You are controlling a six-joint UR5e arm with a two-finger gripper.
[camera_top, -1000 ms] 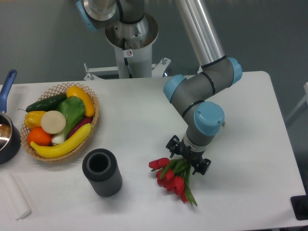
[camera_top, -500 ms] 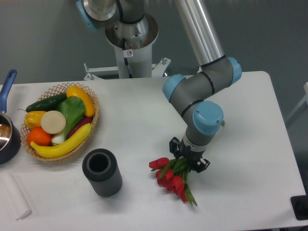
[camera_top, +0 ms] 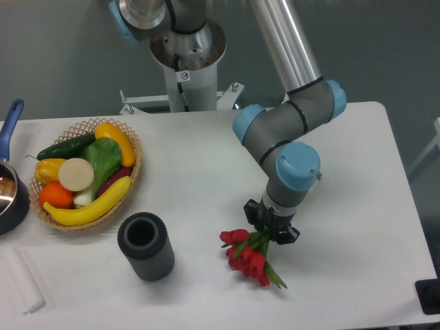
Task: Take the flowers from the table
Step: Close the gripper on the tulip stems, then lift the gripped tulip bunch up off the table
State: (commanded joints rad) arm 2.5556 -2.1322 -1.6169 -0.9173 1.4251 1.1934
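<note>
Arm reaches down from the upper middle, wrist pointing at the white worktop (camera_top: 344,206). Gripper (camera_top: 271,231) sits low over the front-right part of the surface, fingers (camera_top: 251,210) drawn in close around the green stems of the flowers (camera_top: 249,254). Looks clamped on the stems, no gap visible between fingers and bunch.

Flowers: small bunch of red tulips, heads fanned out toward the front-left of the gripper, one green leaf tip sticking out toward the front-right. Heads are right by the surface; can't tell if they touch it or hang just above. Stem ends hidden under the gripper.

Left of the flowers, well apart, a dark ribbed cylinder cup (camera_top: 145,245) stands upright, open end up. Behind that, at left, a wicker basket (camera_top: 135,173) holding a banana (camera_top: 88,206), an orange (camera_top: 56,195), a cucumber (camera_top: 66,146), a yellow pepper (camera_top: 49,169), a green leafy vegetable (camera_top: 104,157) and a pale round piece (camera_top: 75,174). Far left edge, a dark pot with blue handle (camera_top: 11,189), partly cut off. Front-left corner, a white folded cloth (camera_top: 20,282). Robot base column (camera_top: 187,65) at the back behind the worktop.
</note>
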